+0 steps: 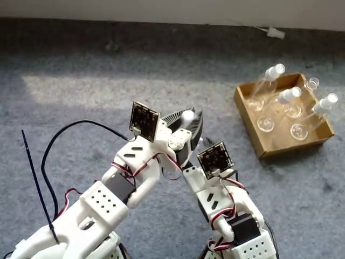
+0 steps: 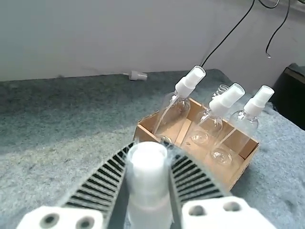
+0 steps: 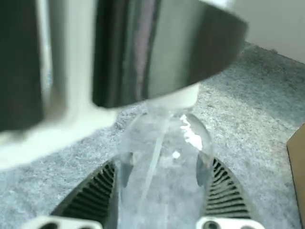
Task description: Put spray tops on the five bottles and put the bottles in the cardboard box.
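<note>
My left gripper (image 2: 147,160) is shut on a white spray top (image 2: 147,176), which shows as a bright cap (image 1: 187,114) between dark ribbed fingers (image 1: 173,117). Directly under it, my right gripper (image 3: 162,183) is shut on a clear bottle (image 3: 162,157), held upright. The spray top (image 3: 183,98) sits at the bottle's neck, and its thin tube hangs inside. The cardboard box (image 1: 249,118) lies to the right with several clear bottles in it. Three of them wear white spray tops (image 1: 275,70), and one (image 1: 311,83) has an open neck.
Grey carpet covers the table. A small white part (image 1: 275,33) lies near the far wall. A black cable (image 1: 48,162) loops at the left beside the left arm's base. Open carpet separates the grippers from the box (image 2: 238,164).
</note>
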You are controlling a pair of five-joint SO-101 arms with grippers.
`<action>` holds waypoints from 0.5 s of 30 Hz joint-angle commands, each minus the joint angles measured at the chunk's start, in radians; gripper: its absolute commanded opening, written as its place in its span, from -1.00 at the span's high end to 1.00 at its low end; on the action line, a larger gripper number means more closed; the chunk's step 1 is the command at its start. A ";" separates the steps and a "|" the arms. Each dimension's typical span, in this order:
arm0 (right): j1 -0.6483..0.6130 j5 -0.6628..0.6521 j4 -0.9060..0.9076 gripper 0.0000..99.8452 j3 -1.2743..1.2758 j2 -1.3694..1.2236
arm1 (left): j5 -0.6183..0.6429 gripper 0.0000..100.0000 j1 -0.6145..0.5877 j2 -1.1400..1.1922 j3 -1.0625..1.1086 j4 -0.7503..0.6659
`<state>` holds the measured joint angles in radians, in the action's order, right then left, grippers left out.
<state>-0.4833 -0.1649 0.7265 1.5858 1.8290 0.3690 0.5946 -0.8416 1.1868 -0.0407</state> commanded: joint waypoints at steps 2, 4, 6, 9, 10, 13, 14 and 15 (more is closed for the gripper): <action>0.028 0.018 -0.002 0.74 -0.079 0.012 | 0.000 0.99 0.022 -0.015 0.016 0.008; 0.035 0.021 -0.002 0.74 -0.079 0.012 | 0.000 0.98 0.030 -0.015 0.018 0.009; 0.035 0.021 -0.002 0.74 -0.079 0.012 | -0.002 0.98 0.030 -0.015 0.018 0.009; 0.035 0.023 -0.002 0.74 -0.079 0.012 | -0.003 0.97 0.030 -0.015 0.016 0.009; 0.035 0.023 -0.002 0.74 -0.079 0.012 | -0.003 0.94 0.030 -0.015 0.016 0.009; 0.035 0.023 -0.002 0.74 -0.079 0.012 | -0.005 0.73 0.028 -0.015 0.018 0.018; 0.035 0.023 -0.002 0.74 -0.079 0.012 | -0.005 0.67 0.028 -0.015 0.016 0.040; 0.036 0.023 -0.002 0.74 -0.079 0.012 | -0.005 0.63 0.028 -0.015 0.010 0.068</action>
<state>-0.4664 -0.1557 0.7250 1.5827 1.8305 0.3736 0.6022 -0.8431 1.1991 -0.0345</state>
